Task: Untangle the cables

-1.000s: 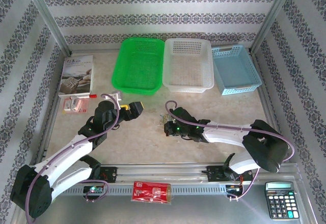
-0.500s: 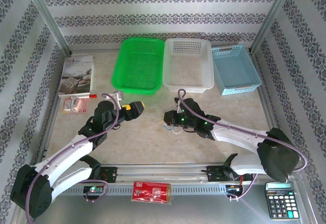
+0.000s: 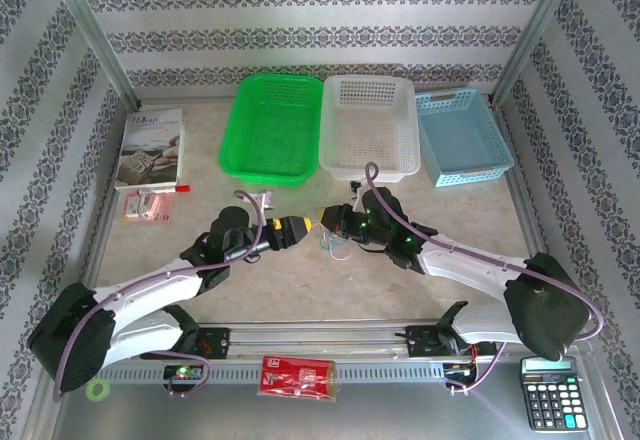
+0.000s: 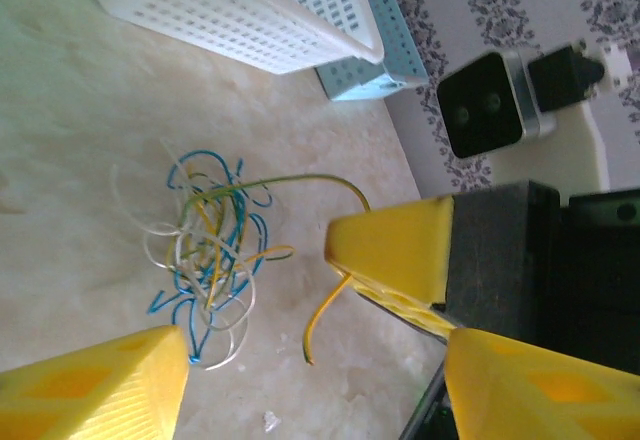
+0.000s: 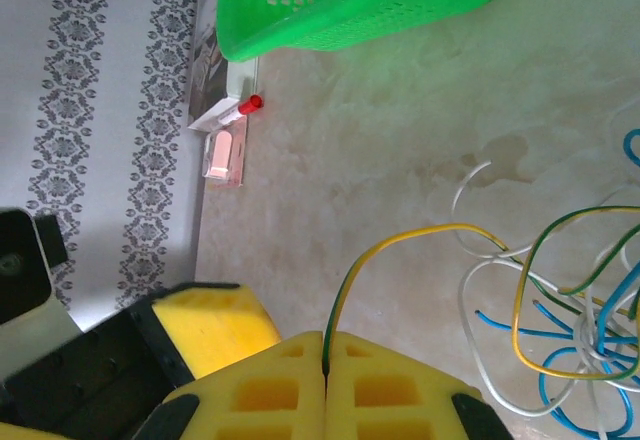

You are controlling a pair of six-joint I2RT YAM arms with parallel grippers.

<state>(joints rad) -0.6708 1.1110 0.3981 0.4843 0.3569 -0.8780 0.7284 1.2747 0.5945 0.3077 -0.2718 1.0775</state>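
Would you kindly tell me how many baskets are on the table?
3: green basket left, white basket middle, blue basket right, in a row at the back.

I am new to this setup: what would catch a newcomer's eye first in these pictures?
The two yellow-fingered grippers meet at mid-table. The right gripper is shut on a yellow-green cable leading from the tangle of cables, and the left gripper stands open beside it. Behind them, a green basket, a white basket and a blue basket stand in a row at the back.

cables partly past right wrist view's edge
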